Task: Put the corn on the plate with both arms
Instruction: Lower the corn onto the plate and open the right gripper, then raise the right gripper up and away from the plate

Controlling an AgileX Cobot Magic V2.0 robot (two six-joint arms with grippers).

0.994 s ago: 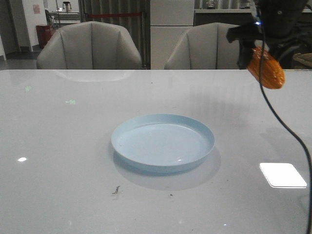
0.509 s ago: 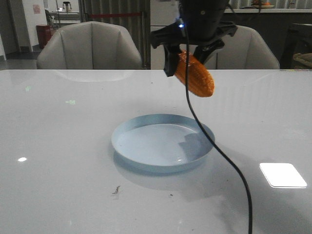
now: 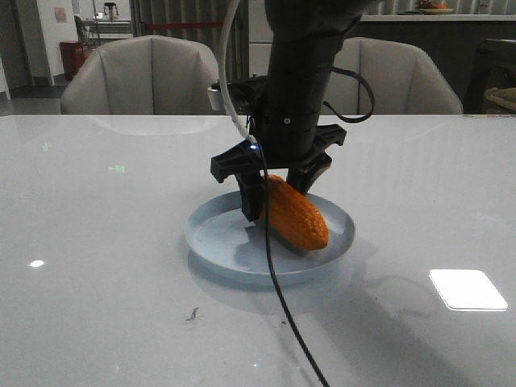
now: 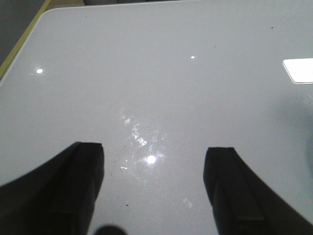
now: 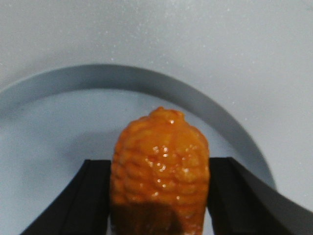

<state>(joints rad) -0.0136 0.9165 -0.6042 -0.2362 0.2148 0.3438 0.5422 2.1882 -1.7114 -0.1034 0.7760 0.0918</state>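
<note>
A pale grey worktop [image 3: 97, 242] spreads wide and bare on every side of the plate [image 3: 211, 242], which sits near its middle. Two chairs [image 3: 149, 74] stand behind the far edge. My right end effector [image 3: 274, 197] is closed on the corn [image 3: 294, 214], a finger pressed against each flank. The corn slants down with its tapered end low over the plate's right half; I cannot tell whether it touches the plate. My right arm [image 3: 302, 76] comes down steeply from above, wrist pointing at the plate, a cable [image 3: 278, 298] trailing toward the near edge. My left end effector [image 4: 154, 188] is spread wide and grips nothing, hovering high over bare worktop.
</note>
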